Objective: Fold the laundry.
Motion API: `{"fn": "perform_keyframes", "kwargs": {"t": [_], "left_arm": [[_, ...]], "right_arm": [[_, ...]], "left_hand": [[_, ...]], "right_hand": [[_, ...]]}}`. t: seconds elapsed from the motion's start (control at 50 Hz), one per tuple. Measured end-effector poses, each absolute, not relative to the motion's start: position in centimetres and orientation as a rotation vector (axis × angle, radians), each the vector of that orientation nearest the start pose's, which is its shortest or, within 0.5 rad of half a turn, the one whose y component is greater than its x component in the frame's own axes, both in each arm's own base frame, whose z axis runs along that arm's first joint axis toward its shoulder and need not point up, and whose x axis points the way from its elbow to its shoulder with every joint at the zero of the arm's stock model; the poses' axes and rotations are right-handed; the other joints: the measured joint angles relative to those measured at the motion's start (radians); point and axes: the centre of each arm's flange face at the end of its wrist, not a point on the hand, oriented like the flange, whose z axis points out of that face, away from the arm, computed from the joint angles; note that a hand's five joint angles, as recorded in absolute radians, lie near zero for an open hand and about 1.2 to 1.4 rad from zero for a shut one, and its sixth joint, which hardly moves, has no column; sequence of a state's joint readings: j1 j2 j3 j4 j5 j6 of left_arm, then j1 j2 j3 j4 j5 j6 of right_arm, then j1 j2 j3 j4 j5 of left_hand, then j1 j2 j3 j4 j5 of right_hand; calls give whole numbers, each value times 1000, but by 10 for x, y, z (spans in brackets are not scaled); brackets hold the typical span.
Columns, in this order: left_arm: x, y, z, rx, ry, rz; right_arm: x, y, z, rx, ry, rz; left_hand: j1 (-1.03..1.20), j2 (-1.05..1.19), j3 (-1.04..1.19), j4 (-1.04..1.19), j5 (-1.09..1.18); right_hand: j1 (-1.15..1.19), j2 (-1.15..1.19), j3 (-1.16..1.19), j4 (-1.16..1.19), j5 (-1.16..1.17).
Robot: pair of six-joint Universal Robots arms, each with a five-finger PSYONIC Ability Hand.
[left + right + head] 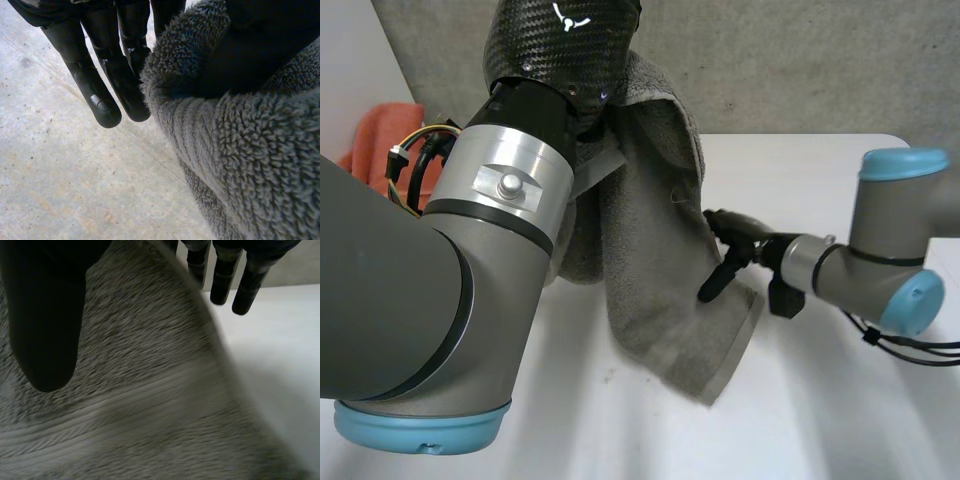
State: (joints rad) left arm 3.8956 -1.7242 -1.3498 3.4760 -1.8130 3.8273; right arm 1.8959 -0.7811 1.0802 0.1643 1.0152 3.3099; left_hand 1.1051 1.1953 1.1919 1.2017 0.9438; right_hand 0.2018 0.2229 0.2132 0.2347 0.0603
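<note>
A grey terry-cloth towel [660, 260] is hanging down the middle of the frame, its lower corner resting on the white table [840, 400]. The left robot hand [107, 85] is pinching the towel's upper part with its thumb. The right robot hand [725, 262] is reaching in at the towel's right edge, spread wide. An orange cloth [380, 140] is lying at upper left.

towel [650, 230] hangs (corner on table [820, 400]) | right robot hand [734, 252] at edge
</note>
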Motion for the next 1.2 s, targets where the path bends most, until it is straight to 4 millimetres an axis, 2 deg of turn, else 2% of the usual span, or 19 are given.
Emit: {"fn": "perform_keyframes", "kwargs": {"t": [0.04,0.06,0.12,0.14,0.26,0.32,0.34,0.38,0.52,0.58,0.68,0.8,0.84,0.86,0.92,0.94,0.96,1.06,1.2], "left_arm": [[-341,-171,365,931,1458,-2593],[-341,-171,365,929,1456,-2594],[-341,-172,365,924,1454,-2595],[-341,-173,366,920,1453,-2595],[-340,-181,366,893,1444,-2594],[-337,-203,368,816,1420,-2592],[-337,-203,368,816,1420,-2592],[-334,-230,373,715,1375,-2604],[-325,-289,387,466,1225,-2680],[-320,-305,385,399,1204,-2708],[-315,-317,366,381,1265,-2707],[-312,-313,269,575,1592,-2514],[-312,-312,261,594,1616,-2494],[-310,-305,230,669,1705,-2410],[-308,-299,210,719,1761,-2349],[-303,-291,184,780,1830,-2265],[-301,-287,175,801,1853,-2235],[-293,-272,150,867,1933,-2125],[-283,-262,146,890,1976,-2059]], "right_arm": [[310,-322,143,-565,2072,-1091],[314,-319,141,-575,2067,-1082],[318,-318,140,-584,2059,-1083],[319,-319,142,-584,2055,-1097],[318,-334,161,-568,2041,-1229],[300,-366,216,-541,1979,-1615],[300,-366,216,-541,1979,-1615],[282,-379,270,-517,1865,-1956],[255,-364,364,-444,1514,-2474],[250,-351,377,-443,1448,-2541],[249,-338,365,-491,1491,-2535],[248,-326,276,-732,1870,-2331],[248,-325,272,-743,1887,-2319],[247,-321,240,-824,2005,-2225],[245,-319,223,-867,2064,-2173],[243,-314,199,-924,2145,-2094],[242,-312,193,-938,2166,-2071],[236,-303,172,-977,2238,-1987],[233,-296,167,-979,2269,-1944]], "left_hand": [[0,0,0,0,0],[0,0,0,0,0],[0,0,0,0,0],[0,0,0,0,0],[0,0,0,0,0],[0,0,2,0,0],[0,0,2,0,0],[0,2,3,1,0],[0,2,3,1,0],[0,2,3,1,0],[0,2,3,1,0],[-2,-36,-34,-42,-2],[-2,-36,-34,-42,-2],[-18,-127,-119,-129,-32],[-57,-169,-158,-169,-72],[-174,-256,-242,-256,-167],[-174,-256,-242,-256,-167],[-593,-667,-658,-676,-599],[-615,-714,-703,-727,-649]], "right_hand": [[95,122,130,96,100],[341,395,377,356,348],[424,481,459,438,425],[767,903,890,868,845],[790,952,966,947,920],[790,952,966,949,921],[790,952,966,949,921],[790,952,966,949,921],[790,952,966,953,921],[790,952,966,953,921],[790,952,966,953,921],[790,952,966,953,921],[790,952,966,953,921],[790,952,966,953,921],[790,952,966,953,921],[790,952,966,953,921],[790,952,966,953,921],[790,952,966,953,921],[790,952,966,953,921]]}}
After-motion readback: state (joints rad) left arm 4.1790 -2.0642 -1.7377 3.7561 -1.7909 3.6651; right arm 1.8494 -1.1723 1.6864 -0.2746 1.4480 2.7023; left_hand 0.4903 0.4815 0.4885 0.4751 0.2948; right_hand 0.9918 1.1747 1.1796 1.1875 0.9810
